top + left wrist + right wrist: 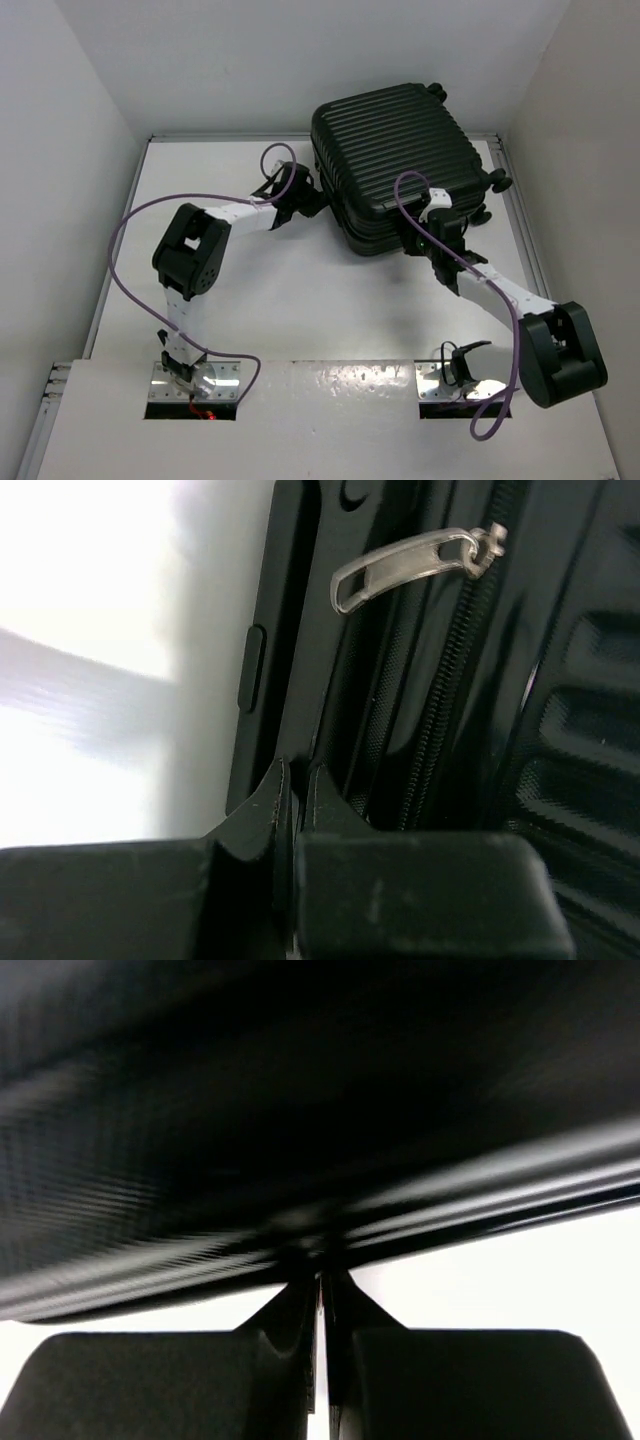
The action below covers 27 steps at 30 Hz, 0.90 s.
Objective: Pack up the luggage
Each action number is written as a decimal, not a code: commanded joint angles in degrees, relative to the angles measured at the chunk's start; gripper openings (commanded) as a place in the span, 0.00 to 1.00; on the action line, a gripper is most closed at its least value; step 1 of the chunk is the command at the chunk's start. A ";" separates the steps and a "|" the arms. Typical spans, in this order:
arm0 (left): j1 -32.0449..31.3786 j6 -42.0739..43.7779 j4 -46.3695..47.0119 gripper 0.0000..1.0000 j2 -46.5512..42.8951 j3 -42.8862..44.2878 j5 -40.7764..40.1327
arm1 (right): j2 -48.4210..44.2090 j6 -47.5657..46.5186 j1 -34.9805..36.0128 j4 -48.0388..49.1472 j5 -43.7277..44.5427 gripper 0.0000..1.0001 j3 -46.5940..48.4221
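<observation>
The luggage (pixel 400 150), a large black ribbed hard-shell suitcase, lies closed at the back right of the white table (pixel 280 300). My left gripper (pixel 312 200) is shut, and its tips press against the suitcase's left side. In the left wrist view the tips (pixel 297 775) meet at the shell's edge (pixel 580 730), below a silver zipper pull (pixel 410 568) that lies free beside the zipper track. My right gripper (pixel 425 240) is shut at the suitcase's near right edge. In the right wrist view its tips (pixel 322 1280) touch the dark shell (pixel 300 1110), which is blurred.
White walls enclose the table on the left, back and right. The suitcase's small black wheels (pixel 497 180) stick out on its right side, near the right wall. Purple cables loop over both arms.
</observation>
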 commanded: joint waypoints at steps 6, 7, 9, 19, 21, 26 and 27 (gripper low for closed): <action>-4.36 -20.06 15.83 0.00 -1.45 -4.44 16.10 | 6.05 1.77 5.77 15.04 -4.27 0.00 8.42; -4.36 -18.82 13.91 0.00 -1.45 -3.55 15.04 | 5.97 2.47 6.57 14.08 -4.09 0.00 8.34; -4.36 -17.92 12.83 0.00 -2.59 -3.54 13.63 | 4.22 3.09 9.46 13.02 -3.82 0.00 7.82; -4.36 -4.68 9.93 0.00 -4.61 -5.48 5.99 | -2.38 1.34 15.89 2.20 -4.43 0.00 11.68; -4.36 0.16 8.80 0.00 -3.48 -3.90 5.98 | -0.90 -2.17 17.90 2.90 -6.11 0.00 13.17; -5.59 10.19 7.48 0.00 -3.47 -3.72 -0.33 | 1.39 -4.91 20.99 4.40 -3.04 0.00 14.75; -5.59 10.98 7.47 0.00 -3.47 -3.72 -0.87 | 2.18 -2.56 20.99 3.88 -2.51 0.00 16.85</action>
